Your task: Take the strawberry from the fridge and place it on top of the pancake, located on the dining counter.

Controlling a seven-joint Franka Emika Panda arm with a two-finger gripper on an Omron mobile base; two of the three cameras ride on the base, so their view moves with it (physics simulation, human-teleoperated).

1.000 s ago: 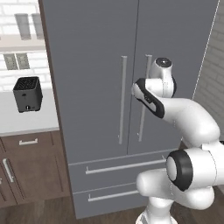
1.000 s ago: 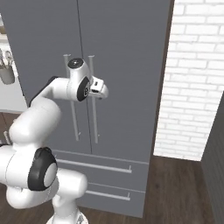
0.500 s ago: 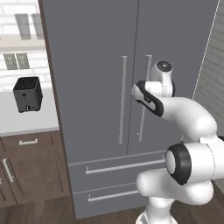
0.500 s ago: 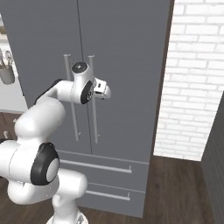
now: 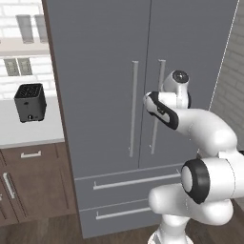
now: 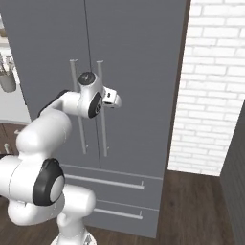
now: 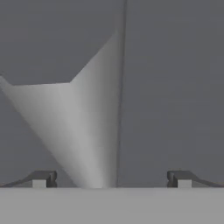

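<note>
Pincer [image 7: 111, 178] jaws spread fully apart, gripping nothing, with both dark tips level and facing the tall matte grey two-door fridge [image 5: 119, 71] at close range. A long thin silver vertical handle [image 7: 94, 131] stands between the tips; whether either tip touches it cannot be told. Both fridge doors are shut, with two drawer fronts [image 5: 128, 183] below them. Left of the fridge, a black toaster [image 5: 31, 102] rests on a pale table [image 5: 28, 133]. No legible writing appears on any surface.
</note>
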